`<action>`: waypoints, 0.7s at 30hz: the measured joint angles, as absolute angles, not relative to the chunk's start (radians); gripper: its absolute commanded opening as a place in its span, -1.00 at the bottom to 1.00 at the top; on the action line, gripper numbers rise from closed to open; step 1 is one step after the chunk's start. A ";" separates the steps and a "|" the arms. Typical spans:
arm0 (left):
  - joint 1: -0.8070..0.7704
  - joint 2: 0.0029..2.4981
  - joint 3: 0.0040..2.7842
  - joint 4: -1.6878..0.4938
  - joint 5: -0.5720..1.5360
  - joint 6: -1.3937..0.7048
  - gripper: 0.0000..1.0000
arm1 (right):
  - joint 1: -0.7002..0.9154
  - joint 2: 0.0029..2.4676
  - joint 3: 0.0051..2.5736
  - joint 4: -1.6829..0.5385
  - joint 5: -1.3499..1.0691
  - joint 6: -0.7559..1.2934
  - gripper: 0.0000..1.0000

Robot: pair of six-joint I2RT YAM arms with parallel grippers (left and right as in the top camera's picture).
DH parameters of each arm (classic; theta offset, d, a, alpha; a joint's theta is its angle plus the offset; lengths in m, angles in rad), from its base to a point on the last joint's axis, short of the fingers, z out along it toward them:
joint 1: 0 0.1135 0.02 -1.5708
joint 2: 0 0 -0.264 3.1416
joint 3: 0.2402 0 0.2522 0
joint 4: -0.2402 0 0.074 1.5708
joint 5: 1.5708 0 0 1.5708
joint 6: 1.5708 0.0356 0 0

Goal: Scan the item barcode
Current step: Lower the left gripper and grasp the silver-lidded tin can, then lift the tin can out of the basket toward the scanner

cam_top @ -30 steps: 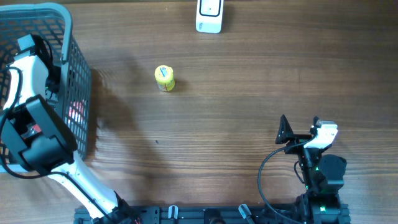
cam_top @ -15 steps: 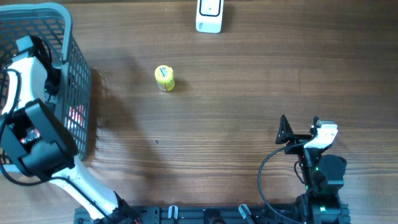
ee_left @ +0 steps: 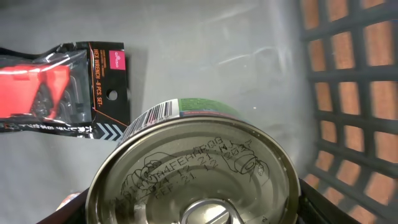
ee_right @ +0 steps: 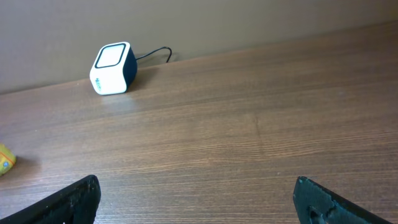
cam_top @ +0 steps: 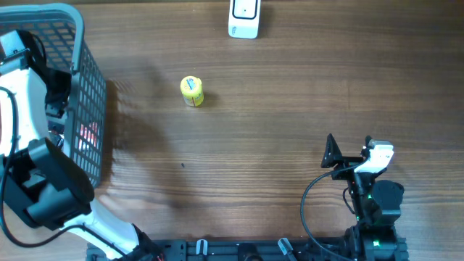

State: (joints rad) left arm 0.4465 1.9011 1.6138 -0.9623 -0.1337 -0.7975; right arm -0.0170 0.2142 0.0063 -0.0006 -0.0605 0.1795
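In the left wrist view a tin can (ee_left: 193,168) with a green label and a barcode (ee_left: 155,114) on its side fills the space between my left gripper's (ee_left: 199,211) black fingers (ee_left: 323,205). The gripper is shut on the can, inside the grey basket (cam_top: 87,94). In the overhead view only the left arm (cam_top: 22,72) shows over the basket. The white scanner (cam_top: 244,18) stands at the table's far edge, also seen in the right wrist view (ee_right: 113,60). My right gripper (cam_top: 348,154) rests open and empty near the front right, fingertips wide apart (ee_right: 199,199).
A red tool set in a black-edged packet (ee_left: 62,87) lies on the basket floor beside the can. A small yellow item (cam_top: 192,91) lies on the wood between basket and scanner. The basket's mesh wall (ee_left: 348,93) stands close on the can's right.
The left arm has lifted almost straight up with the can in its grip. The right arm has not moved.
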 measured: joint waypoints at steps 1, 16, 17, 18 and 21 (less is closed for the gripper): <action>0.447 1.890 1.614 -0.962 -0.133 -0.797 0.27 | -0.017 0.214 0.006 -0.001 -0.060 0.179 1.00; 0.447 1.658 1.614 -0.963 -0.129 -0.797 0.30 | -0.017 0.215 0.006 -0.001 -0.060 0.179 1.00; 0.447 1.643 1.614 -0.963 -0.129 -0.797 0.30 | -0.017 0.215 0.006 -0.001 -0.060 0.179 1.00; 0.447 1.633 1.614 -0.963 -0.129 -0.797 0.30 | -0.017 0.215 0.006 -0.001 -0.060 0.179 1.00; 0.447 1.590 1.614 -0.962 -0.128 -0.797 0.30 | -0.017 0.215 0.006 -0.001 -0.060 0.179 1.00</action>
State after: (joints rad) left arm 0.4465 1.5902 1.6138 -0.9623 -0.1284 -0.7975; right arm -0.0170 0.2150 0.0063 -0.0006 -0.0605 0.1791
